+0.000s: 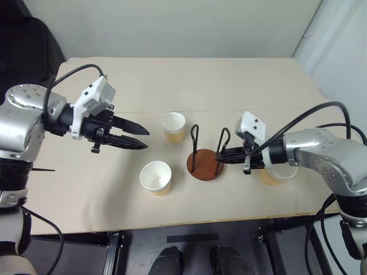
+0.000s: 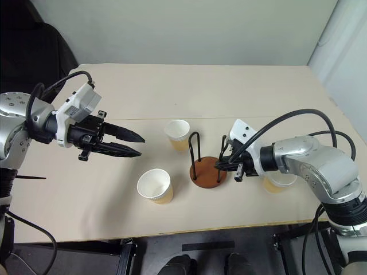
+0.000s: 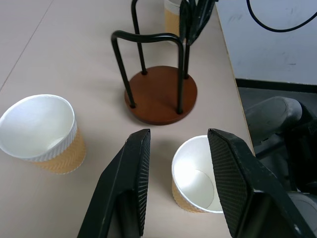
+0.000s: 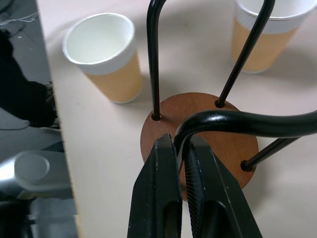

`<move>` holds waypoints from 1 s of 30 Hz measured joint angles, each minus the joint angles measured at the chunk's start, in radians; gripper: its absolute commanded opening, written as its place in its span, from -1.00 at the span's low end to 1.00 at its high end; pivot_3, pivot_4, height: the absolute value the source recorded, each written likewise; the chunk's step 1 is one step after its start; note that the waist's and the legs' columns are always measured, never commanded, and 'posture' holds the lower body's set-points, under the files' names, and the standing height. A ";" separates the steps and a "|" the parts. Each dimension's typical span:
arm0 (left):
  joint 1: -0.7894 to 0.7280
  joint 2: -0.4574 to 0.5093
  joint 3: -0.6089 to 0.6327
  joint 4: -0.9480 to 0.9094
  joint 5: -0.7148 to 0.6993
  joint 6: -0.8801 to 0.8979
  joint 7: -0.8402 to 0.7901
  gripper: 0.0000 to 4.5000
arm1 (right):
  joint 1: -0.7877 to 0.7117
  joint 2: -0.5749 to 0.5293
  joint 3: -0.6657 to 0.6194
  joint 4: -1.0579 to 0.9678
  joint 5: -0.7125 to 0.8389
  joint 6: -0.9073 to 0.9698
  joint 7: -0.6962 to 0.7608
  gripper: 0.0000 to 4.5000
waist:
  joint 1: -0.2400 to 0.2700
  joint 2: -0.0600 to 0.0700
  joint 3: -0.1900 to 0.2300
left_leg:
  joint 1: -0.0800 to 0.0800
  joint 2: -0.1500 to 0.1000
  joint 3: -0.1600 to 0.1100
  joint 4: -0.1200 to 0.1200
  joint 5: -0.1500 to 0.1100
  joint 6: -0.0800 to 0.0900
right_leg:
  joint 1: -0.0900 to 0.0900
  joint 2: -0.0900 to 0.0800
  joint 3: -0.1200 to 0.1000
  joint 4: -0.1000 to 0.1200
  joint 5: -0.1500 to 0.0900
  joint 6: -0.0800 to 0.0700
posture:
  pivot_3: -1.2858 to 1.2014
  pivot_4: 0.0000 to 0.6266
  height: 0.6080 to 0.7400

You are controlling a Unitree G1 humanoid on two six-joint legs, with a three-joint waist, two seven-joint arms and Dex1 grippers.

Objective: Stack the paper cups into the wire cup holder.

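Table (image 1: 229, 86): right claw (image 4: 181, 148) pinching wire cup holder (image 1: 205, 163); left claw (image 1: 140, 137) half-open, empty.

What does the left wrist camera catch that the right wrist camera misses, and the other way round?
Left wrist view adds the open left gripper and a third tan paper cup behind the wire cup holder. Right wrist view adds a close look at the right gripper shut on one of its black loops. Shared: that holder with its reddish-brown disc base, and two more tan, white-lined paper cups.
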 measured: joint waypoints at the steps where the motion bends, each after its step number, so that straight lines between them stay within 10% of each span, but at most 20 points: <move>1: 0.000 0.000 0.000 0.000 0.000 0.002 0.000 -0.12 | 0.000 0.002 0.011 0.002 -0.010 -0.007 -0.003 -0.99 | 0.000 0.000 0.000 | 0.000 0.000 0.000 0.000 0.000 0.000 | 0.000 0.000 0.000 0.000 0.000 0.000 | 0.03 -0.52 1.00; 5: 0.000 -0.002 0.001 0.000 0.001 0.004 0.000 -0.12 | 0.011 0.009 0.060 0.016 -0.051 -0.038 -0.009 -0.99 | 0.000 0.000 0.000 | 0.000 0.000 0.000 0.000 0.000 0.000 | 0.000 0.000 0.000 0.000 0.000 0.000 | 0.03 -0.52 1.00; 13: 0.000 -0.024 0.001 0.000 0.003 0.004 0.000 -0.12 | 0.061 -0.028 0.093 0.017 -0.114 -0.095 -0.001 0.15 | 0.000 0.000 0.000 | 0.000 0.000 0.000 0.000 0.000 0.000 | 0.000 0.000 0.000 0.000 0.000 0.000 | 0.03 -0.52 1.00; 30: -0.013 -0.073 0.001 0.011 0.028 0.002 0.000 -0.12 | 0.078 -0.112 0.070 0.044 -0.163 -0.143 0.034 0.15 | 0.000 0.000 0.000 | 0.000 0.000 0.000 0.000 0.000 0.000 | 0.001 0.000 0.000 0.000 0.000 0.000 | 0.03 -0.52 1.00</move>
